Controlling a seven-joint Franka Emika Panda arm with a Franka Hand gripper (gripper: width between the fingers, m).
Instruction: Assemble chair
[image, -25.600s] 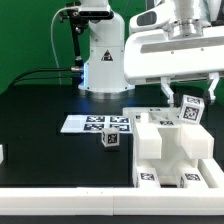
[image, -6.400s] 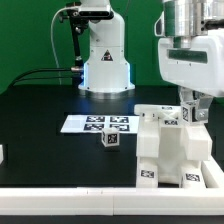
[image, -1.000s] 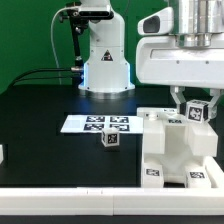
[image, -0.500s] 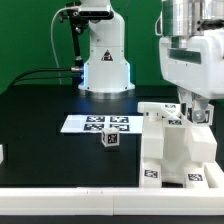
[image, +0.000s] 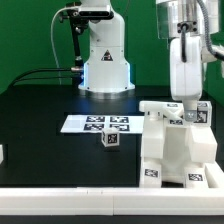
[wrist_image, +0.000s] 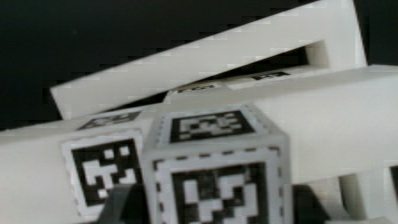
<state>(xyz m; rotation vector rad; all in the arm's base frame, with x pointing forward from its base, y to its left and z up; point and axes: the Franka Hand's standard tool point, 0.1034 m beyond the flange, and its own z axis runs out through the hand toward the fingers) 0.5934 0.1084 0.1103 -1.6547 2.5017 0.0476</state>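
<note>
The partly built white chair (image: 172, 150) stands at the exterior view's right, a blocky set of panels with tags on its front. My gripper (image: 192, 112) reaches straight down onto its top right corner and is shut on a white tagged peg (image: 194, 113) that stands upright there. In the wrist view the peg (wrist_image: 217, 165) fills the foreground, its tag faces toward the camera. A dark fingertip (wrist_image: 135, 200) shows on each side of it, pressed against it; my gripper (wrist_image: 222, 208) is closed round it. Behind it lie the chair's white panels (wrist_image: 196, 75).
The marker board (image: 97, 123) lies flat mid-table, with a small tagged white cube (image: 111, 141) just in front of it. Another white part (image: 2, 153) shows at the exterior view's left edge. The robot base (image: 104, 55) stands at the back.
My hand has turned about its vertical axis over the same spot, from broadside to narrow in the exterior view. The peg stays held at the chair's top corner.
</note>
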